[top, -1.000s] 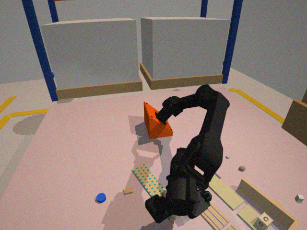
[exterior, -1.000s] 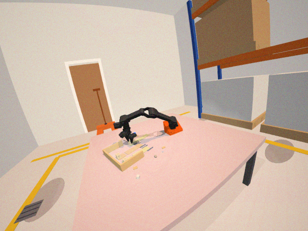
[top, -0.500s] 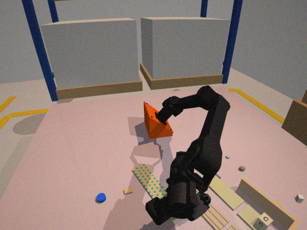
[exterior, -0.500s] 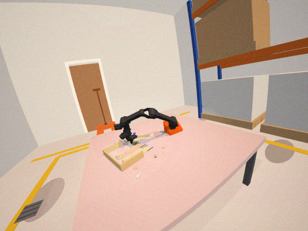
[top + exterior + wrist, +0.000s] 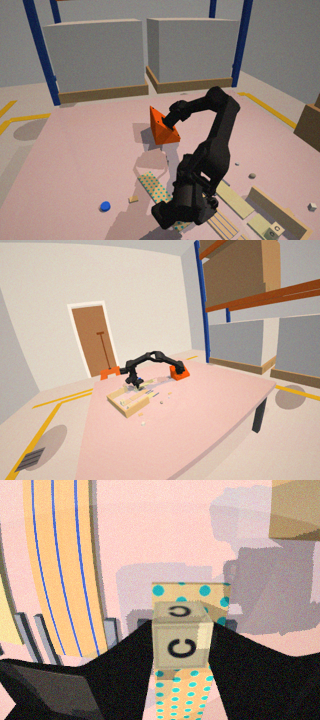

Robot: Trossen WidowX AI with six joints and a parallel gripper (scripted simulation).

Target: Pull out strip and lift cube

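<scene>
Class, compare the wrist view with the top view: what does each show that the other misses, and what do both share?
Wrist only: the claw shut on the cube marked C, over the dotted strip.
Top only: the orange base, a blue disc, and a second C cube in the wooden tray.
Both: the dotted strip and the blue-lined strip.

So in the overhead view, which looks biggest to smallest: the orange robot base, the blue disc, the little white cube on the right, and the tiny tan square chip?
1. Orange robot base, by far.
2. Blue disc.
3. White cube and tan square chip look about alike; I won't rank them.
</scene>
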